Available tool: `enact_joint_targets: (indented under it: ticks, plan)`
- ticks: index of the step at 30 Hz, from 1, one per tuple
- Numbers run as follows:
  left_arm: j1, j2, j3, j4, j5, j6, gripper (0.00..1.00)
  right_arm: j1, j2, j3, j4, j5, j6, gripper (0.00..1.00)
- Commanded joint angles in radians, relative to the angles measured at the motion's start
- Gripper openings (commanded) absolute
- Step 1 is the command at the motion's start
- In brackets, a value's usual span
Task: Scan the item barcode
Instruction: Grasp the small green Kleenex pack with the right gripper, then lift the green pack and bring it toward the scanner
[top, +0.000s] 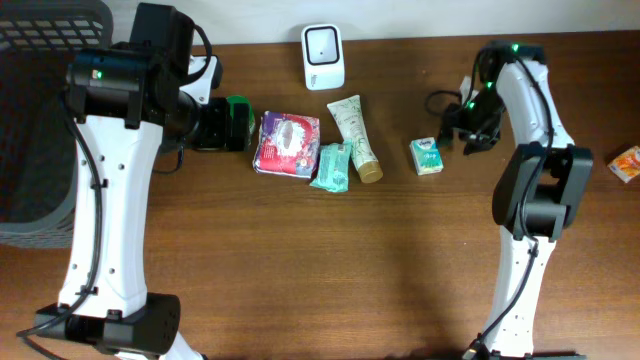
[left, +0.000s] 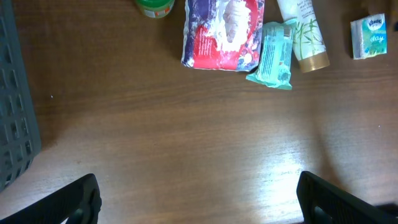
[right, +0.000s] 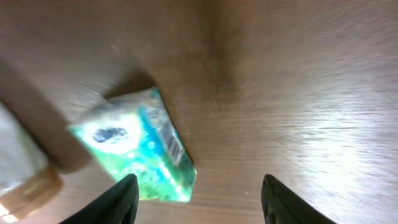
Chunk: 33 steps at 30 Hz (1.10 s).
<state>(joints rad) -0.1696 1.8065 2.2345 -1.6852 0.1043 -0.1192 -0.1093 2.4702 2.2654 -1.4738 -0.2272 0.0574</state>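
Both grippers stood open and empty: the left gripper (left: 199, 205) wide, the right gripper (right: 199, 199) parted close by the tissue pack (right: 134, 155), which lay on the table (top: 300, 260) right of the scanner (top: 323, 57).

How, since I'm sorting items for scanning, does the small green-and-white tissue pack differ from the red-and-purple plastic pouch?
The small green-and-white tissue pack is far smaller than the red-and-purple plastic pouch. The pack lies alone; the pouch lies beside a teal sachet. Both rest on the wooden table.
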Motion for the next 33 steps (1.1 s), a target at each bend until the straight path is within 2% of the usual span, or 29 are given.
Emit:
enact_joint_targets:
  ticks: [1, 3, 5, 7, 8, 10, 13, 16, 17, 18, 19, 22, 23, 26, 27, 29, 30, 32, 33]
  plan:
    - [0.003, -0.015, 0.002, 0.000, 0.001, 0.016, 0.99, 0.045, -0.013, 0.205, -0.120, 0.078, 0.034, 0.58]
    - [0.003, -0.015, 0.002, 0.000, 0.001, 0.016, 0.99, 0.109, -0.013, 0.247, -0.163, 0.146, 0.032, 0.58]
    - [0.003, -0.015, 0.002, 0.000, 0.001, 0.016, 0.99, 0.202, -0.010, 0.216, -0.195, 0.236, 0.034, 0.54]
    - [0.003, -0.015, 0.002, 0.000, 0.001, 0.016, 0.99, 0.269, -0.010, 0.176, -0.173, 0.322, 0.047, 0.54]
    - [0.003, -0.015, 0.002, 0.000, 0.001, 0.016, 0.99, 0.307, -0.010, 0.136, -0.155, 0.431, 0.129, 0.54]
    - [0.003, -0.015, 0.002, 0.000, 0.001, 0.016, 0.99, 0.340, -0.010, 0.072, -0.134, 0.515, 0.211, 0.53]
    - [0.003, -0.015, 0.002, 0.000, 0.001, 0.016, 0.99, 0.370, -0.010, -0.092, 0.005, 0.556, 0.218, 0.50]
    - [0.003, -0.015, 0.002, 0.000, 0.001, 0.016, 0.99, 0.372, -0.010, -0.178, 0.103, 0.576, 0.217, 0.49]
    - [0.003, -0.015, 0.002, 0.000, 0.001, 0.016, 0.99, 0.372, -0.010, -0.188, 0.111, 0.576, 0.217, 0.44]
    - [0.003, -0.015, 0.002, 0.000, 0.001, 0.016, 0.99, 0.372, -0.010, -0.189, 0.114, 0.576, 0.217, 0.33]
    - [0.003, -0.015, 0.002, 0.000, 0.001, 0.016, 0.99, 0.372, -0.011, -0.186, 0.117, 0.576, 0.217, 0.18]
    - [0.003, -0.015, 0.002, 0.000, 0.001, 0.016, 0.99, 0.358, -0.011, -0.122, 0.092, 0.552, 0.183, 0.06]
    - [0.003, -0.015, 0.002, 0.000, 0.001, 0.016, 0.99, 0.347, -0.011, -0.089, 0.076, 0.518, 0.177, 0.04]
    - [0.003, -0.015, 0.002, 0.000, 0.001, 0.016, 0.99, 0.240, -0.011, 0.080, 0.007, 0.143, 0.020, 0.04]
    - [0.003, -0.015, 0.002, 0.000, 0.001, 0.016, 0.99, 0.175, -0.011, 0.090, 0.008, -0.093, -0.066, 0.04]
    - [0.003, -0.015, 0.002, 0.000, 0.001, 0.016, 0.99, 0.072, -0.008, 0.040, 0.012, -0.439, -0.192, 0.04]
    - [0.003, -0.015, 0.002, 0.000, 0.001, 0.016, 0.99, 0.042, -0.008, 0.011, 0.012, -0.545, -0.247, 0.04]
    - [0.003, -0.015, 0.002, 0.000, 0.001, 0.016, 0.99, -0.033, -0.007, -0.108, 0.056, -0.708, -0.293, 0.04]
    - [0.003, -0.015, 0.002, 0.000, 0.001, 0.016, 0.99, -0.072, -0.007, -0.189, 0.094, -0.724, -0.290, 0.04]
